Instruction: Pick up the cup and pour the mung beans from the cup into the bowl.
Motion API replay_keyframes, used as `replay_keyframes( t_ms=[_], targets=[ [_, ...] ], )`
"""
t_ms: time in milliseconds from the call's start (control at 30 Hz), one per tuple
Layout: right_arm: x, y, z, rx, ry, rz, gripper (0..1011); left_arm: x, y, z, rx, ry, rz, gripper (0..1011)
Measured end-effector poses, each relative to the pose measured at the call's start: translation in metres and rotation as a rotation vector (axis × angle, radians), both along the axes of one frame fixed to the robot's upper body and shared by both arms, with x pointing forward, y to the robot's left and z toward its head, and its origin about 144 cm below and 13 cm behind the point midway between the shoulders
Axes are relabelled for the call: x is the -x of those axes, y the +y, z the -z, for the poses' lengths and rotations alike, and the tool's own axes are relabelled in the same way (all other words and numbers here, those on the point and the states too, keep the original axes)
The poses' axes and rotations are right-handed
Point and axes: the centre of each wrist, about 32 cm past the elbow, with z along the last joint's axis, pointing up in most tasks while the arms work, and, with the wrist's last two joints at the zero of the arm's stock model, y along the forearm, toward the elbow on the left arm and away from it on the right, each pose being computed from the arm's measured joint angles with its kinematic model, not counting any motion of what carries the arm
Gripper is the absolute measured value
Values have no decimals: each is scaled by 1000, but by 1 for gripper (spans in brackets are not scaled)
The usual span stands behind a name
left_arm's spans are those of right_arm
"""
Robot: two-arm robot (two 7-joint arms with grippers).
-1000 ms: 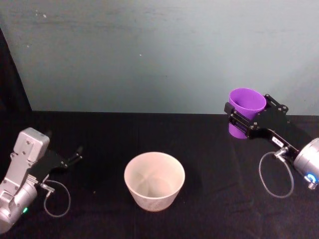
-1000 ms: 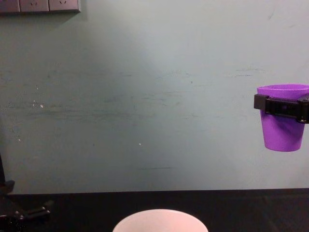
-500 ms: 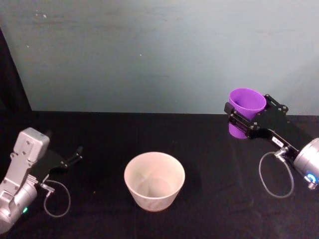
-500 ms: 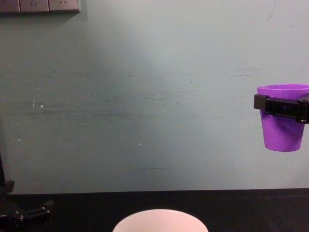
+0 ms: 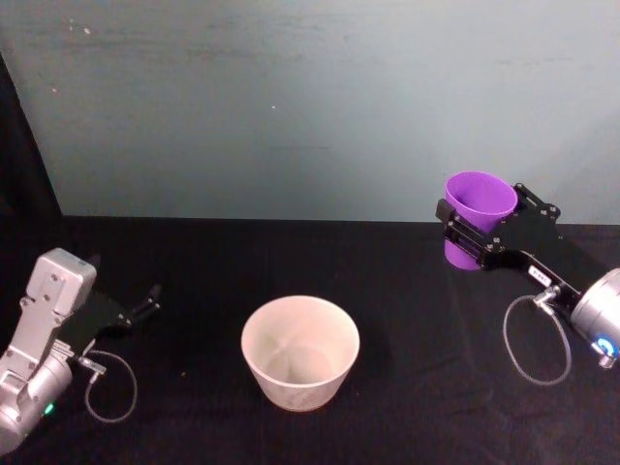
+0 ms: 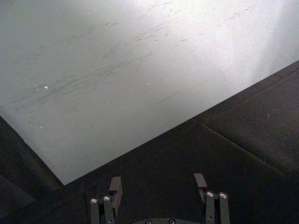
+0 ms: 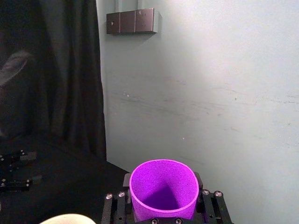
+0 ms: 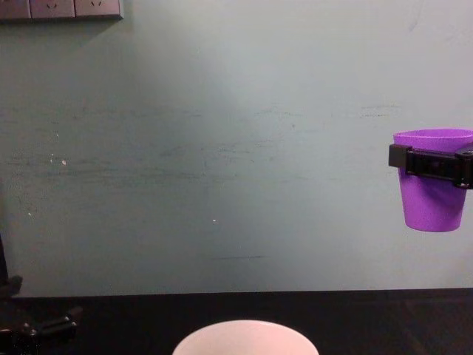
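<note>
My right gripper [image 5: 465, 228] is shut on the purple cup [image 5: 477, 215] and holds it upright, well above the table at the right. The chest view has the cup [image 8: 432, 191] at its right edge, clamped by the black fingers [image 8: 421, 161]. From the right wrist the cup [image 7: 163, 189] shows its purple inside; no beans can be made out. The pale bowl [image 5: 300, 351] stands on the black table, to the left of the cup and nearer me; its rim [image 8: 245, 329] peeks up in the chest view. My left gripper [image 5: 145, 305] rests open at the left, apart from both.
A black cloth [image 5: 194, 262] covers the table, and a pale teal wall [image 5: 291, 107] rises behind it. A grey socket strip [image 8: 59, 9] sits high on the wall. A dark curtain [image 7: 46, 74] hangs at the far left.
</note>
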Motion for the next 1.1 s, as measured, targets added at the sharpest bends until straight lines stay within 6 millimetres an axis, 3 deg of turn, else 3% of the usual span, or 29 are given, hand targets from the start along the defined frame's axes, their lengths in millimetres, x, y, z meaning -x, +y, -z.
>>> replay_keyframes(
  t_ms=[1100],
  targets=[
    [0,0,0,0,0,0,739,0,0,0,0,0,0,1000]
  ],
)
